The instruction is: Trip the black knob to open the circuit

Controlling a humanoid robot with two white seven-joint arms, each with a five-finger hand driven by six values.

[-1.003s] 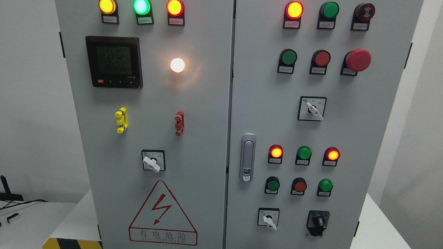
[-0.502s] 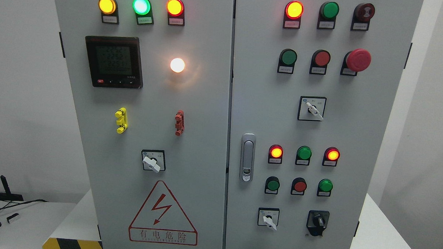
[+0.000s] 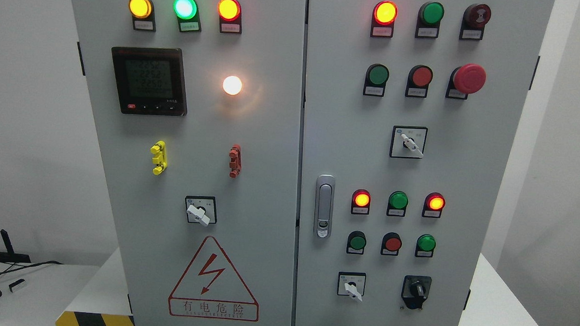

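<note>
The black knob sits on its black plate at the lower right of the grey cabinet's right door. Its pointer stands close to upright. Neither of my hands nor any arm shows in the head view.
White-handled selector switches sit on both doors. Lit lamps, push buttons and a red mushroom stop button fill the right door. A door latch is at the centre. A meter is on the left door.
Only the digits on the meter have flickered. The knob and everything else stand as before.
</note>
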